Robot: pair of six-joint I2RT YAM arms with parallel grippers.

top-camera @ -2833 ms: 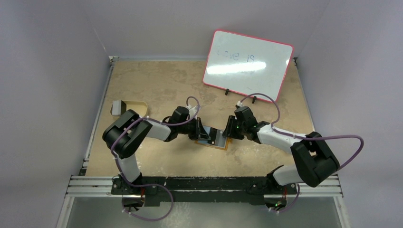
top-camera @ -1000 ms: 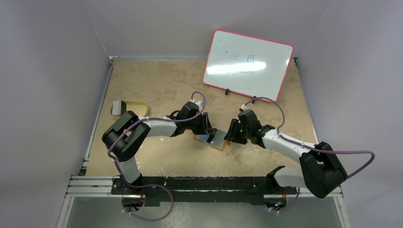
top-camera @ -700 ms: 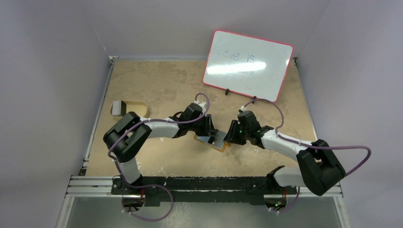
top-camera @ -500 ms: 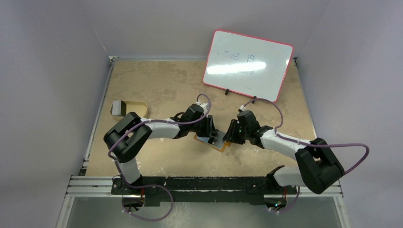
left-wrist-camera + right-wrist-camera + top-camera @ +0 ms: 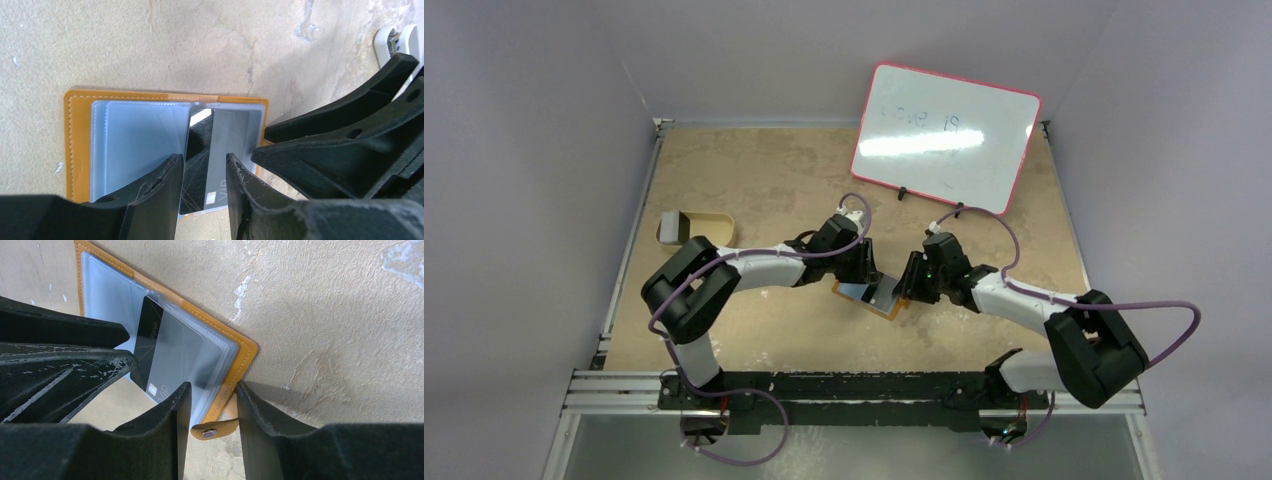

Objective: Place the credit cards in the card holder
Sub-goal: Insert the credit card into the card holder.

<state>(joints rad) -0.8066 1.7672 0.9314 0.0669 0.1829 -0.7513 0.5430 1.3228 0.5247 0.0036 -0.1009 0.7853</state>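
Over the card holder (image 5: 78, 150), your left end effector (image 5: 204, 156), slightly apart, straddles the half-pocketed credit card (image 5: 200, 130) lengthwise; right end effector (image 5: 212, 387), apart, flanks the snap tab (image 5: 212, 431).

Left arm (image 5: 759, 268) and right arm (image 5: 1014, 296) converge at worktop (image 5: 754, 180) centre. Left hand (image 5: 202, 162): fingers narrowly parted, grip undetermined. Right hand (image 5: 212, 390): fingers parted, angled downward.

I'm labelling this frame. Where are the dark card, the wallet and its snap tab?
Dark card (image 5: 220, 145): left wrist view, its middle.
Wallet (image 5: 79, 145): left wrist view, orange border.
Snap tab (image 5: 210, 431): right wrist view, metal stud.
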